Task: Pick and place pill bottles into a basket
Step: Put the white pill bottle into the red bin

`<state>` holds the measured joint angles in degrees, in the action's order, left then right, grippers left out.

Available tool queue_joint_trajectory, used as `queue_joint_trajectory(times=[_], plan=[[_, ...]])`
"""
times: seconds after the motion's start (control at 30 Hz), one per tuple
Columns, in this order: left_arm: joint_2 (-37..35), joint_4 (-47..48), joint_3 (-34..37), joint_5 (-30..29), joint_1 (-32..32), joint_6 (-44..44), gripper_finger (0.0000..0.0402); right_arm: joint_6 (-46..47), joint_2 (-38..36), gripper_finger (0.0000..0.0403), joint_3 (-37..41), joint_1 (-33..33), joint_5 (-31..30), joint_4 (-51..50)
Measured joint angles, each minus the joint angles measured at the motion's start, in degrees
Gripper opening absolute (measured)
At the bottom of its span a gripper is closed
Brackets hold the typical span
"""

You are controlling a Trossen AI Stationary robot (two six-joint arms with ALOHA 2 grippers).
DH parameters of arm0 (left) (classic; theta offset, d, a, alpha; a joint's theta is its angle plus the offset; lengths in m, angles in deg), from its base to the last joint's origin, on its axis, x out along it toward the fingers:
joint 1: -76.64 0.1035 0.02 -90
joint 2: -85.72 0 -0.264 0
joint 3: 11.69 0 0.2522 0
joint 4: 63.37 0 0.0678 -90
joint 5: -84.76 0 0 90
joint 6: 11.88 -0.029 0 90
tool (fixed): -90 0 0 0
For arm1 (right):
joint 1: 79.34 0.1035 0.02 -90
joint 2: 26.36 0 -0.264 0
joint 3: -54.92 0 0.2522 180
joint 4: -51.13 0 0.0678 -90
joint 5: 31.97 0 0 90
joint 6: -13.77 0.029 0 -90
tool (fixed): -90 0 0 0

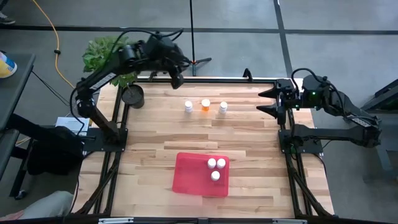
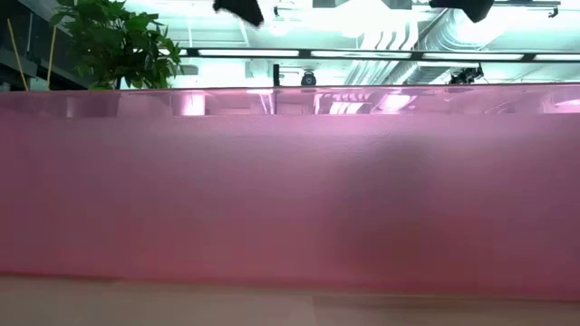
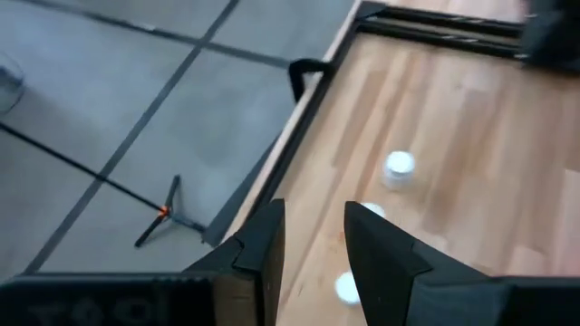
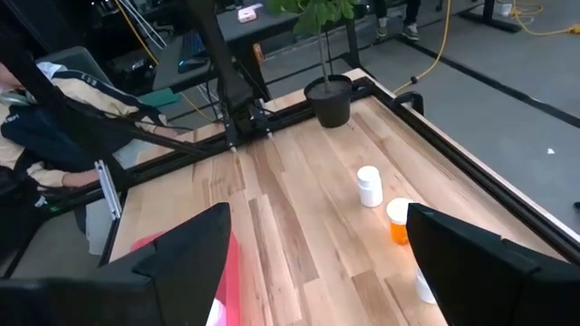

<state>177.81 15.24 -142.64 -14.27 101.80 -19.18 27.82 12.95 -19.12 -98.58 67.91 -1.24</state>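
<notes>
Red-pink plastic, the shallow basket [image 1: 189, 177] lies near the table's front edge with three white pill bottles [image 1: 216, 167] already clustered in its right half, while two white ones and an orange bottle [image 1: 205, 104] stand in a row near the far edge, well apart from it. Left gripper [image 1: 176, 79], fingers partly closed and empty, hangs over the far rail just beyond that row, probably poised to descend. Right gripper [image 1: 266, 101], jaws spread, waits at the right rail; bare wooden table [image 1: 149, 134] between row and basket gives a clear carrying path.
</notes>
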Motion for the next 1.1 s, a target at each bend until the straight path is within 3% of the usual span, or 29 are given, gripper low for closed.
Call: queue_joint_trajectory(times=[0.23, 0.5, 1.1], plan=[[0.07, -9.63, 15.16, 4.35, 3.80, -0.04, 0.0149, 0.80, 0.02, 0.0323, 0.00, 0.00, 0.39, -1.72], [0.21, -11.89, 27.22, 6.78, 3.70, 0.70, 0.0149, 1.97, 0.02, 0.0323, 0.01, 0.00, 0.41, -3.11], [8.17, -12.74, 30.41, 14.22, 3.70, 6.19, 0.0150, 3.48, 0.15, 0.0323, 0.01, 0.00, -0.07, -3.09]])
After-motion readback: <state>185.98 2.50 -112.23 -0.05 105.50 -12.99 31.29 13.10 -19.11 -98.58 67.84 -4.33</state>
